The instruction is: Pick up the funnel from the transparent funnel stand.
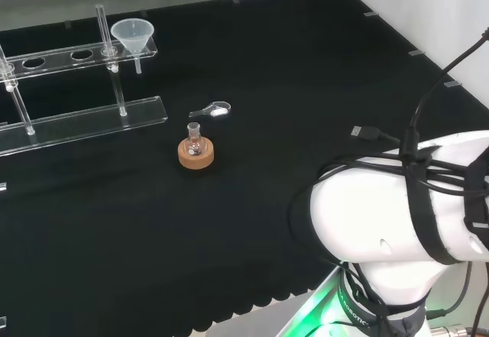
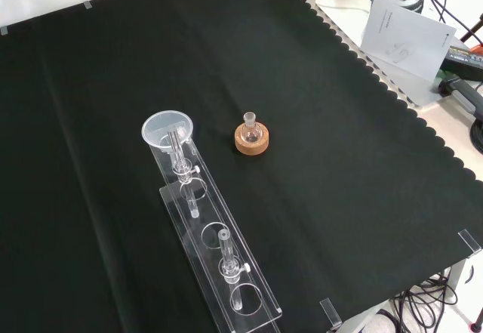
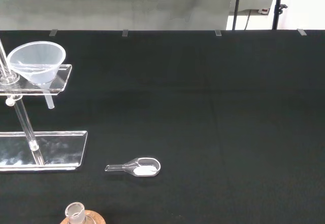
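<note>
Head view shows the funnel [image 1: 132, 34] seated in the end hole of the transparent funnel stand [image 1: 84, 127] so its spout hangs free, well apart from the corked flask [image 1: 195, 144]; the hand's state cannot be told.

We see a funnel [image 1: 133, 35] seated in the clear stand [image 1: 84, 115], a small flask [image 1: 194, 140] on a cork ring [image 1: 195, 156], a glass scoop [image 1: 211, 110] nearby.

A black cloth [image 2: 317, 197] with a scalloped near edge covers the bench, a pale wall [image 3: 152, 5] stands beyond its far side, and papers [image 2: 407, 35] and cables [image 2: 468, 84] lie past its right edge in the front view.
</note>
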Robot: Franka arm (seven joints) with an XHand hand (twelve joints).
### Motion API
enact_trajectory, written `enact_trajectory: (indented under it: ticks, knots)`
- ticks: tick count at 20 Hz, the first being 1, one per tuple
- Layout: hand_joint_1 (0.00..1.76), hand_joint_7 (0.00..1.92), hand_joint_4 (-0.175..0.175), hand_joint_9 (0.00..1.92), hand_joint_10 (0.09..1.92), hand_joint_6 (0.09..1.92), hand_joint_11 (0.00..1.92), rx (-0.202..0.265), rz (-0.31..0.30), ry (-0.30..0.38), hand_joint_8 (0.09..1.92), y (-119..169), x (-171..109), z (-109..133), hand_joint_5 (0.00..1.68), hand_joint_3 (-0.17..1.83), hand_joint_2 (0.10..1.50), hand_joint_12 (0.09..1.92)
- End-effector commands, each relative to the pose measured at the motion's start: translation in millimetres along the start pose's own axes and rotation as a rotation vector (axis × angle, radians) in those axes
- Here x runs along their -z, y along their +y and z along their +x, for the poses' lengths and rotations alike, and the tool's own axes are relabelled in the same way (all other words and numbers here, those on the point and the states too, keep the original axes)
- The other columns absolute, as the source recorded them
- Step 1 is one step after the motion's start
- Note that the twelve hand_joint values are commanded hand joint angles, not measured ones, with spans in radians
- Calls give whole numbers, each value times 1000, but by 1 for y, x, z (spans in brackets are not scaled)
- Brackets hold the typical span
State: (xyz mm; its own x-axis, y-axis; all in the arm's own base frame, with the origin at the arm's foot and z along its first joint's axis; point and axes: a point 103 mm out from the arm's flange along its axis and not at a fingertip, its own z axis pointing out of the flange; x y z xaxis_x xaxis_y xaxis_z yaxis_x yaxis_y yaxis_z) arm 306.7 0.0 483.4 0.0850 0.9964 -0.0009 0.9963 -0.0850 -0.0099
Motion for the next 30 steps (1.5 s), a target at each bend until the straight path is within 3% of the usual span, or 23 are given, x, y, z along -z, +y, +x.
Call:
enact_trajectory:
  ticks: [1,4,8,13,23,25,28,30]
  knots:
    - [17,10,27,79,620,234,42,-7,-10,18,277,1,0,-24,106,566,1126,1309]
    - [1,0,26,73,619,87,6,-11,-6,0,289,3,-1,-25,167,406,1213,1368]
    - [0,0,26,73,619,87,1,-15,-19,-22,290,1,-3,4,183,369,1232,1376]
    - [0,0,25,74,619,87,0,-38,-15,-21,292,6,-7,13,187,364,1234,1377]
    - [0,1,24,79,621,87,0,-77,11,-20,305,42,-28,1,188,355,1236,1378]
    - [0,1,23,82,622,87,0,-70,28,-29,308,56,-36,2,188,353,1236,1379]
    - [0,17,19,94,627,87,1,-7,24,-39,322,81,-48,0,189,347,1235,1380]
    - [0,36,16,110,633,87,4,21,53,-40,336,100,-55,4,197,342,1234,1383]
